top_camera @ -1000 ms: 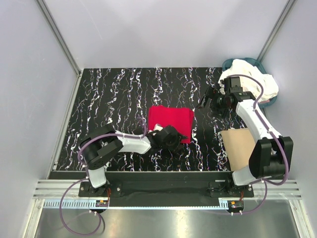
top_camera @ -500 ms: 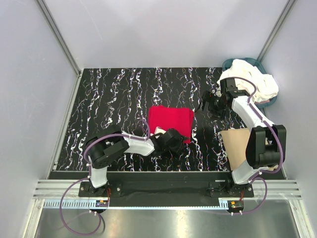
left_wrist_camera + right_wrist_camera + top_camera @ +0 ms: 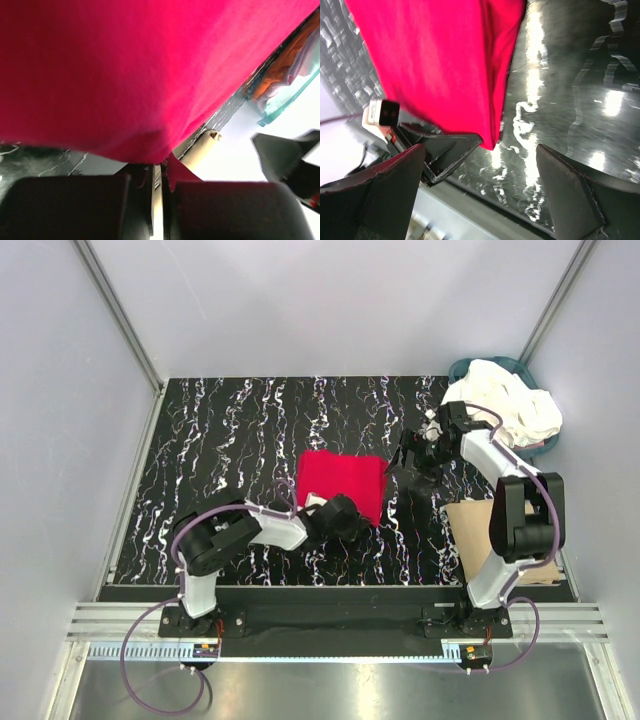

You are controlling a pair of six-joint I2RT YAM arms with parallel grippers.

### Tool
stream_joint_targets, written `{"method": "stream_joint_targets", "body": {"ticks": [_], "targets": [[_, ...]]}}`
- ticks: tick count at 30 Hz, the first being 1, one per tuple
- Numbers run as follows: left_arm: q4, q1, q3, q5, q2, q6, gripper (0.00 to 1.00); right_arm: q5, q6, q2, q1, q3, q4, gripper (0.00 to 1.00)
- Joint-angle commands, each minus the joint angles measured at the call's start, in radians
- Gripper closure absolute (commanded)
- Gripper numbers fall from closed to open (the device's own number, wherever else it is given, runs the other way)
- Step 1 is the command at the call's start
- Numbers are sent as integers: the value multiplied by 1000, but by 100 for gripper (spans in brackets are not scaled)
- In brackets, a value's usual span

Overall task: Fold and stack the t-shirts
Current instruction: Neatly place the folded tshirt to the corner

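Observation:
The folded red t-shirt (image 3: 342, 480) lies in the middle of the black marbled table and fills the left wrist view (image 3: 125, 65). My left gripper (image 3: 352, 520) is at its near edge, shut on a bit of red hem (image 3: 161, 167). My right gripper (image 3: 408, 455) hangs open just right of the shirt's right edge. In the right wrist view the shirt's corner (image 3: 435, 60) lies beyond the wide-apart fingers (image 3: 570, 195), with bare table between them. The cream-white t-shirts (image 3: 505, 405) are heaped in the basket at the back right.
The teal round basket (image 3: 462, 368) stands in the back right corner. A flat tan cardboard sheet (image 3: 482, 535) lies at the near right, by the right arm's base. Grey walls close in the table on three sides.
My left gripper has closed on the red shirt's near edge. The right gripper has come down a little, just right of the shirt's right edge, still open.

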Motion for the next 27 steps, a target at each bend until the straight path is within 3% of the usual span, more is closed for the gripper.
{"method": "stream_joint_targets", "body": {"ticks": [1,14,19,27], "targets": [[24,29,-25,46,-105,57,99,-171,-22,54,-4,38,28,0],[36,52,-104,118,-264,80,100,-348,66,189,-3,-45,197,6],[41,55,-110,126,-274,84,100,-292,107,174,-3,-107,215,8],[45,56,-110,140,-283,91,100,-335,169,239,-1,-129,306,12]]}}
